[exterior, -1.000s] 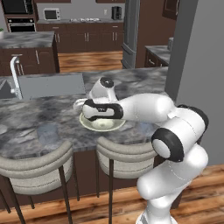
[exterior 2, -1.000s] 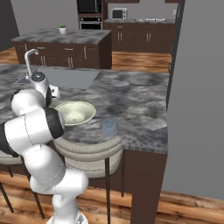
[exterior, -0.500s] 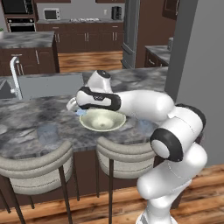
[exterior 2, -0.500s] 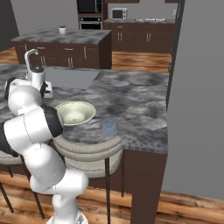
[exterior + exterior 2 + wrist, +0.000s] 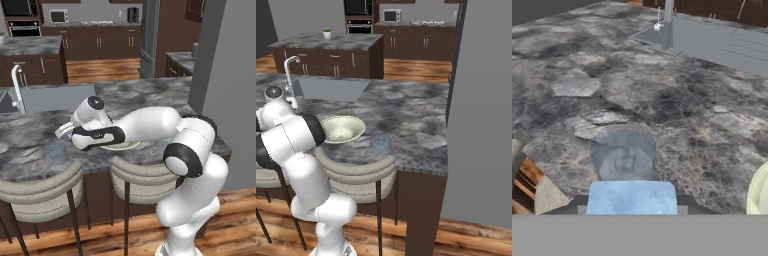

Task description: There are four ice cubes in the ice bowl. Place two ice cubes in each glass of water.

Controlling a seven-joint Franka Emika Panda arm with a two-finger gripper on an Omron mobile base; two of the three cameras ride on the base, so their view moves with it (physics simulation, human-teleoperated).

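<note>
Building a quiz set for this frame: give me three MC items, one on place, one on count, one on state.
1. Where is the ice cube carried?
A. in the sink
B. over a glass on the counter
C. on a stool

2. How many cubes already lie in the glass below the hand?
A. one
B. three
C. none

3. What is the gripper doing?
A. open, holding nothing
B. shut on the bowl's rim
C. shut on an ice cube

Answers:
1. B: the hand view looks down into the tumbler on the counter, just beyond the held cube.
2. A: a single pale cube shows at the glass's bottom.
3. C: the blue cube sits between the fingertips, while the bowl stands apart on the counter.
</note>
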